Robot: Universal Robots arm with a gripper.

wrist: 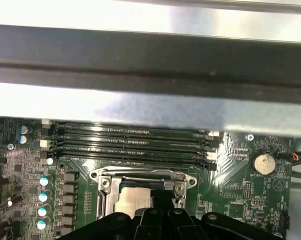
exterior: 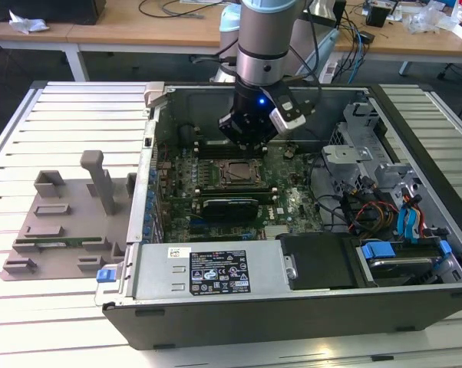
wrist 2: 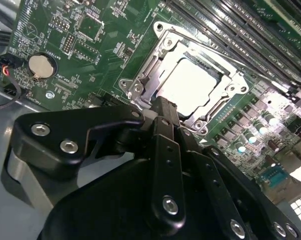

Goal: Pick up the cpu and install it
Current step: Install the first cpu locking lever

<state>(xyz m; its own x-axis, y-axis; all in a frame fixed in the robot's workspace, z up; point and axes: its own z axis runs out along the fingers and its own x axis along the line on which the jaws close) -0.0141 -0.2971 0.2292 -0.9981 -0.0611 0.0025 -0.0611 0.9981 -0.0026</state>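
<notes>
Second wrist view puts my gripper (wrist 2: 163, 107) closest, fingers pressed together and carrying nothing. Just beyond, at about 1 o'clock, the cpu (wrist 2: 190, 82) sits in its socket frame (wrist 2: 163, 45) on the motherboard (wrist 2: 65, 30), inside the computer case (exterior: 239, 307).

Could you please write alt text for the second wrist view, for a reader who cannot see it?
The cpu sits in its metal-framed socket on a green motherboard, its silver top brightly lit. The black pincer fills the foreground, its tip at the socket's edge. A round coin battery lies on the board nearby, and memory slots run beyond the socket.
</notes>
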